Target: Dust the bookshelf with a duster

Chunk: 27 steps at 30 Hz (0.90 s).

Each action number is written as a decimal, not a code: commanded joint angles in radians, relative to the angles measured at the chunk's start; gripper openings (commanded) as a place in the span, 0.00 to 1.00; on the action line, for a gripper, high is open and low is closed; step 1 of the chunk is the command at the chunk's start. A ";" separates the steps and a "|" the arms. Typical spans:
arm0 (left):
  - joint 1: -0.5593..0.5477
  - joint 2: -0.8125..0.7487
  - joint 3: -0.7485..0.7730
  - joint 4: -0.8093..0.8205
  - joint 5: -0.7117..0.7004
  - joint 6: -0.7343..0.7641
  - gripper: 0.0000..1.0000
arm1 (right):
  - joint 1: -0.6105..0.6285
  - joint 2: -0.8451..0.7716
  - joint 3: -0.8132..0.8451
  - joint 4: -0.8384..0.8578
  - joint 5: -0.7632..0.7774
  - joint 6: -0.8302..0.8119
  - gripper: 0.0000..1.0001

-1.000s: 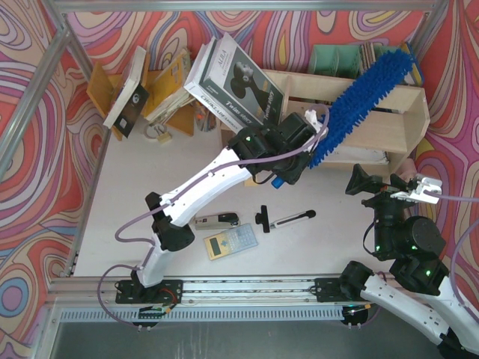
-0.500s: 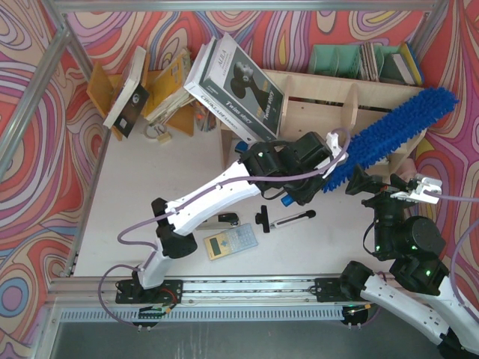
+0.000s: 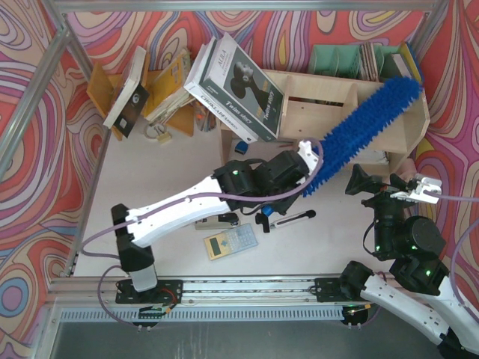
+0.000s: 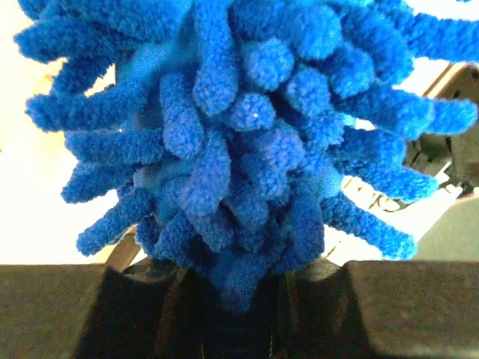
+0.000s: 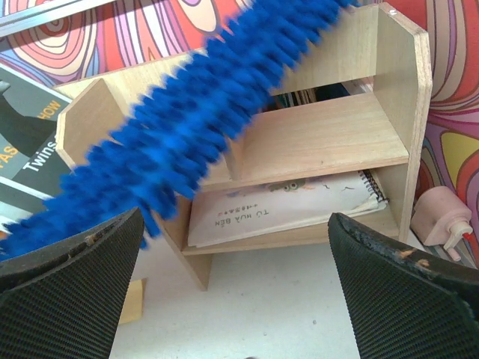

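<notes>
My left gripper (image 3: 303,170) is shut on the handle end of the blue fluffy duster (image 3: 361,133). The duster slants up to the right across the front of the pale plywood bookshelf (image 3: 415,127), its tip near the shelf's upper right corner. In the left wrist view the duster (image 4: 247,127) fills the frame above my dark jaws. In the right wrist view the duster (image 5: 202,120) is blurred across the bookshelf (image 5: 397,112). My right gripper (image 3: 382,185) is open and empty, right of the duster's lower end, in front of the shelf.
A large dark book (image 3: 236,88) leans on the shelf's left end. A notebook (image 5: 284,209) lies on the lower tier. A black-and-silver rod (image 3: 288,219), a calculator (image 3: 230,241) and a stapler (image 3: 217,221) lie on the table. An orange rack of books (image 3: 153,90) stands back left; green file holders (image 3: 337,58) behind.
The duster has swung: half a second ago it lay lower, pointing toward the right end; now it is steeper, its tip back near the shelf's top. My left gripper moved left. The right arm is still.
</notes>
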 commanded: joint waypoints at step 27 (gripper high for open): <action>-0.148 -0.271 -0.411 0.047 -0.316 -0.498 0.00 | -0.001 0.037 0.011 0.025 -0.045 0.001 0.99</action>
